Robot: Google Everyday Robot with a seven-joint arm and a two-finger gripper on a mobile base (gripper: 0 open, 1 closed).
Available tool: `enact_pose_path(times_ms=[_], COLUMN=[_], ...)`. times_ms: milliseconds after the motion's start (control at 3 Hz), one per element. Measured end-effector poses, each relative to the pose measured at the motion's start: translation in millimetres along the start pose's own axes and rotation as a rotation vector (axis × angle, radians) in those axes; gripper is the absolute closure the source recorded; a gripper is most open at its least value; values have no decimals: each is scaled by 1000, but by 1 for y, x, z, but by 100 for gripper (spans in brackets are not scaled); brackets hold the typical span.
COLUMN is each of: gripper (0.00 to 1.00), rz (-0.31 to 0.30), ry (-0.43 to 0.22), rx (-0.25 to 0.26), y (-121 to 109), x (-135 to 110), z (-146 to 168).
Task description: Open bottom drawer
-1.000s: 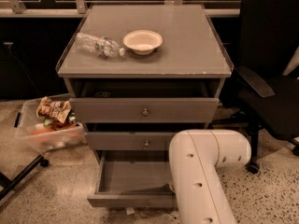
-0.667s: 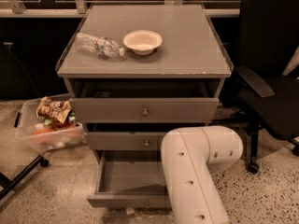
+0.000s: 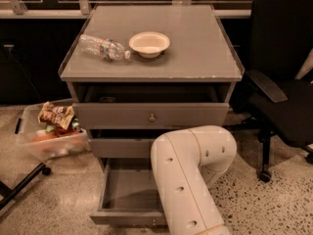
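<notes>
The bottom drawer [image 3: 128, 190] of the grey cabinet stands pulled out towards me, with its plain grey inside showing. Its flat front [image 3: 122, 217] is at the lower edge of the view, and a small round knob [image 3: 154, 223] shows next to the arm. My white arm [image 3: 188, 180] rises from the bottom edge and bends at an elbow in front of the drawer's right half. My gripper is not in view; only arm links show.
The middle drawer front [image 3: 122, 147] is closed; the top drawer front [image 3: 151, 115] stands slightly out. A water bottle [image 3: 102, 47] and a bowl [image 3: 149, 43] lie on the cabinet top. A plastic bin of snacks [image 3: 51, 133] sits at the left and an office chair [image 3: 283, 97] at the right.
My arm has swung to the left across the front of the drawers. The bottom drawer has come further out towards me.
</notes>
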State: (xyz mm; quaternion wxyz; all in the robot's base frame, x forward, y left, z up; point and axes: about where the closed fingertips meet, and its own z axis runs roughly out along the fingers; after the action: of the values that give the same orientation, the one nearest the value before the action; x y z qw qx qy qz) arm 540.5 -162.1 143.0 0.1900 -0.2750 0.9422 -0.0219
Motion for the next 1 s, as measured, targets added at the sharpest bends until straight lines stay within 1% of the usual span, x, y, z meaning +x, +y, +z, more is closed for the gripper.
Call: enact_pose_path(times_ms=[333, 667, 1000], gripper=[73, 50, 27], rz=[-18, -142, -142], ry=[7, 61, 61], rx=[1, -37, -37], y=[0, 6, 6], x=[3, 25, 25], z=[-2, -13, -13])
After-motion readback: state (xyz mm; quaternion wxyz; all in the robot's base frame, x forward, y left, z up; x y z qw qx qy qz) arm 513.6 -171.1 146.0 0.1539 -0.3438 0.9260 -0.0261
